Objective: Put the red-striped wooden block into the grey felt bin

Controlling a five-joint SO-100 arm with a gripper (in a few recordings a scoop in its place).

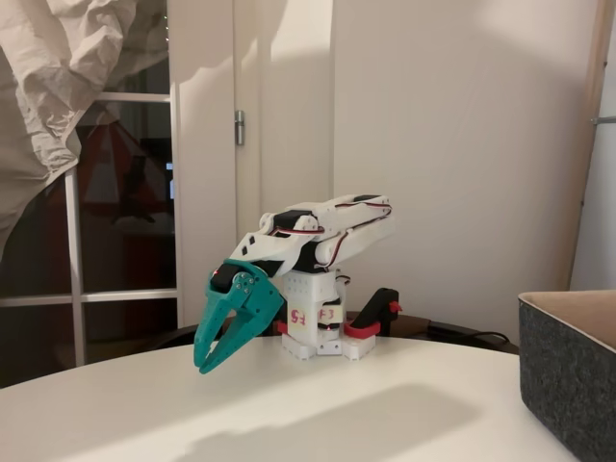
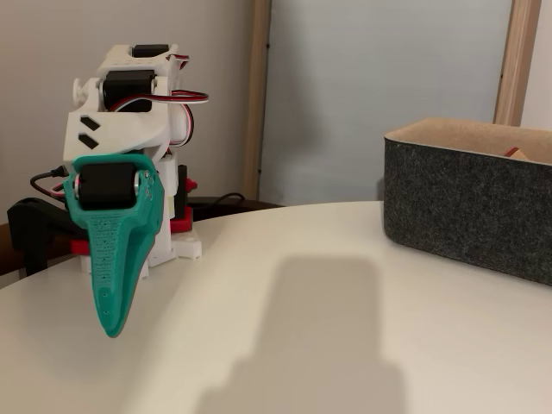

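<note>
A round white table [image 1: 385, 404] carries everything; in both fixed views its bare top runs between the arm and the bin, crossed by a soft grey shadow. Behind it stand a pale wall, a glazed door at the left of one fixed view [image 1: 125, 231] with crumpled white paper [image 1: 58, 87] hanging above it, and a wooden post [image 2: 516, 60] at the far right of the other.

The grey felt bin [image 1: 570, 385] sits at the right edge of the table, its tan lining showing along the rim. In the other fixed view the grey felt bin [image 2: 466, 203] stands well apart from the arm, and a small reddish-tan corner [image 2: 514, 153] peeks over the near rim inside it; it is too small to tell whether this is the red-striped wooden block.

The white arm [image 1: 322, 231] is folded low over its base [image 1: 318, 332] at the far left side of the table, with a black and red clamp [image 1: 377, 313] beside the base.

The teal gripper [image 1: 219, 345] hangs nose-down just above the tabletop, its two fingers parted slightly at the tips and holding nothing. In the other fixed view the gripper [image 2: 115, 319] is seen edge-on.
</note>
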